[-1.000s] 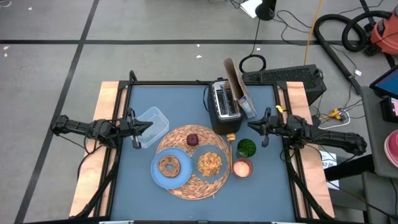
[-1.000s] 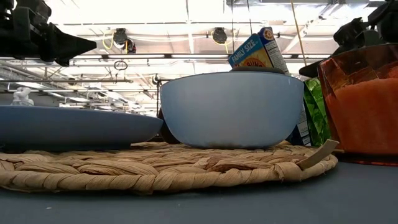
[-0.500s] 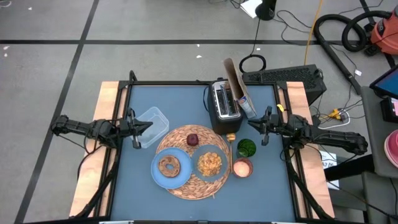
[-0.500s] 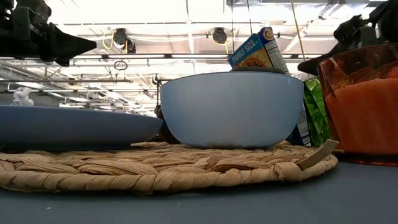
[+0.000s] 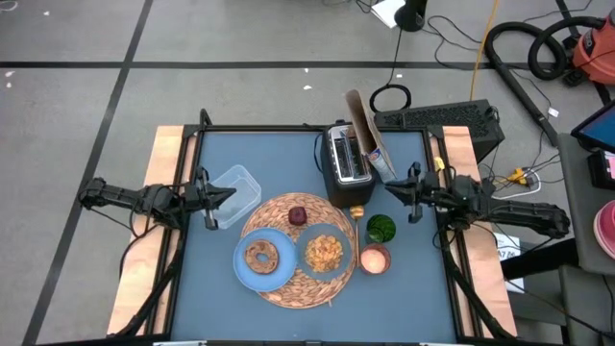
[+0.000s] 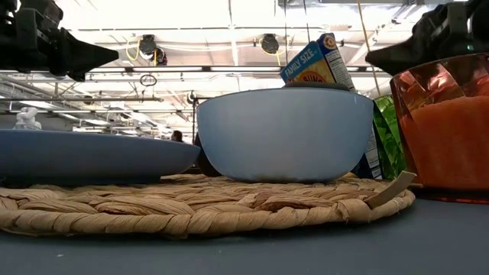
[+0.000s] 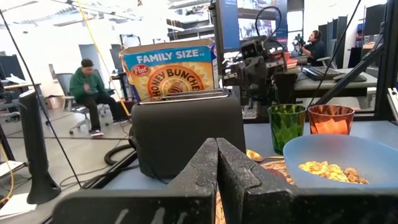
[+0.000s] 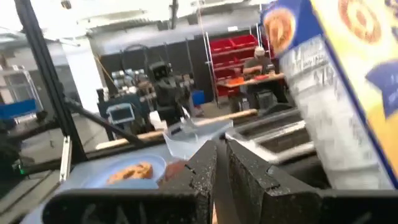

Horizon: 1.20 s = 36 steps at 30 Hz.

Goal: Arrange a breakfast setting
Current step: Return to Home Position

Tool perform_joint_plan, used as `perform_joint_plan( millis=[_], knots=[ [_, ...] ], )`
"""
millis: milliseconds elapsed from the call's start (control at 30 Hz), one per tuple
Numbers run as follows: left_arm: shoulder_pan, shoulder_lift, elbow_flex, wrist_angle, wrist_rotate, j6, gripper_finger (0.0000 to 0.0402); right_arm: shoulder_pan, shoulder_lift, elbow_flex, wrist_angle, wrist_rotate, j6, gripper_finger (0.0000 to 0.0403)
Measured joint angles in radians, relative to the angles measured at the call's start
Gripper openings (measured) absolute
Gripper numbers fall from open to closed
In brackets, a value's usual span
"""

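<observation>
Right gripper point(image 5: 391, 195) has risen, to the right of the round woven mat point(image 5: 298, 294).

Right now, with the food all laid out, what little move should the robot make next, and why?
Probably raise the right gripper a little more. The bagel sits on the plate, cereal fills the bowl, the fruit and cup are placed, and both grippers are shut on nothing, with the left gripper out at its side.
</observation>
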Motion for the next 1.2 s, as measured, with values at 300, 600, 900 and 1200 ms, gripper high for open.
perform_joint_plan(
  millis=[300, 600, 900, 1200],
  knots=[
    [0.000, 0.000, 0.000, 0.000, 0.000, 0.000, 0.0004, 0.014, 0.219, 0.207, 0.007, -0.032, 0.040, 0.0034],
    [0.000, 0.000, 0.000, 0.000, 0.000, 0.000, 0.0004, 0.016, 0.470, 0.358, -0.093, -0.060, 0.041, 0.0034],
    [0.000, 0.000, 0.000, 0.000, 0.000, 0.000, 0.0004, 0.016, 0.501, 0.365, -0.105, -0.107, 0.041, 0.0034],
    [0.000, 0.000, 0.000, 0.000, 0.000, 0.000, 0.0004, 0.015, 0.475, 0.365, -0.213, -0.108, 0.030, 0.0034]
  ],
)
